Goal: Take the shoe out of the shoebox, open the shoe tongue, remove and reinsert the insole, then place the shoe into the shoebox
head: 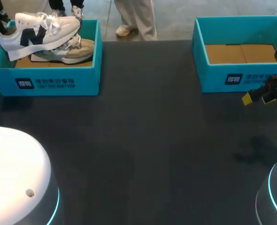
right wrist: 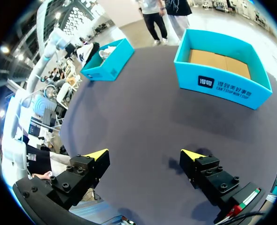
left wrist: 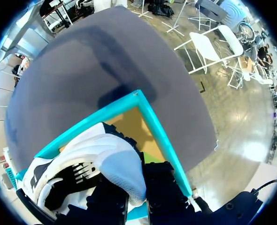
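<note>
Dark bench (head: 143, 140), two teal boxes at its far edge, well apart.

Item 1: left shoebox (head: 54, 82), at the far left corner. It holds a beige shoe (head: 68, 51) lying flat on the cardboard floor, with the white shoe (head: 40, 33) above it.

Item 2: white shoe, navy mark on its side. It is raised and tilted, partly above the box rim. Its long axis runs across the box, heel at the outer left end and toe towards the bench's middle, over the beige shoe.

Item 3: left pincer (left wrist: 138, 201), closed onto the white shoe's heel from both sides. The yellow tips are hidden by the shoe.

Item 4: right shoebox (head: 237, 77), only its cardboard floor showing inside.

Item 5: right pincer (head: 259, 97), spread wide and holding nothing, just in front of the right shoebox and far from the shoe.

Judgement: the left arm alone has the shoe. Open bench lies toe-ward of the grip, so the lift out probably goes up over the rim and towards the middle.
</note>
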Robot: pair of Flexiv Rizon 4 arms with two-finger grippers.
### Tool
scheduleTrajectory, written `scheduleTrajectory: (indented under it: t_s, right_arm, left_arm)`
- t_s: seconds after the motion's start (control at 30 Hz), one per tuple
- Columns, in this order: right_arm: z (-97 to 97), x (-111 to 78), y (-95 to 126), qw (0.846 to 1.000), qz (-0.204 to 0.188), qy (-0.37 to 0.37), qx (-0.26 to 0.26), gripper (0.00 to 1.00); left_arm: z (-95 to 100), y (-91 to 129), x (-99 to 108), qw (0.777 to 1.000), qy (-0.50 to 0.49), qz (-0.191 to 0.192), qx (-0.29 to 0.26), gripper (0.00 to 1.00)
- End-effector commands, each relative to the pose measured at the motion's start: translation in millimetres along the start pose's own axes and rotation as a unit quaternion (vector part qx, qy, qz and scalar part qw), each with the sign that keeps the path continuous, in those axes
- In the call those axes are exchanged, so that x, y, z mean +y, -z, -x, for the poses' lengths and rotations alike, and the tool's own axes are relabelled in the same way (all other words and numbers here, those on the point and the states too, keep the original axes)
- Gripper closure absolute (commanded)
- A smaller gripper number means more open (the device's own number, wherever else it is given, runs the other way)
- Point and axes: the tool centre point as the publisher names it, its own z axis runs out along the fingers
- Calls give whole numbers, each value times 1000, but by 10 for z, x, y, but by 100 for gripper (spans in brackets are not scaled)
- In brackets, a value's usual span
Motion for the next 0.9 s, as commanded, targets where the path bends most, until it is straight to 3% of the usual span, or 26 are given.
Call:
scheduleTrajectory:
  t_s: [0.03, 0.47, 0.9]
  right_arm:
    - [0, 2, -10, 1000, 0, -1, -1, 0]
    - [0, 2, -10, 1000, 0, -1, -1, 0]
    - [0, 2, -10, 1000, 0, -1, -1, 0]
  left_arm:
    - [59, 78, -43, 1000, -2, 3, 7, 100]
    - [349, 175, -187, 1000, 5, 11, 3, 100]
    - [914, 369, -369, 1000, -2, 4, 0, 100]
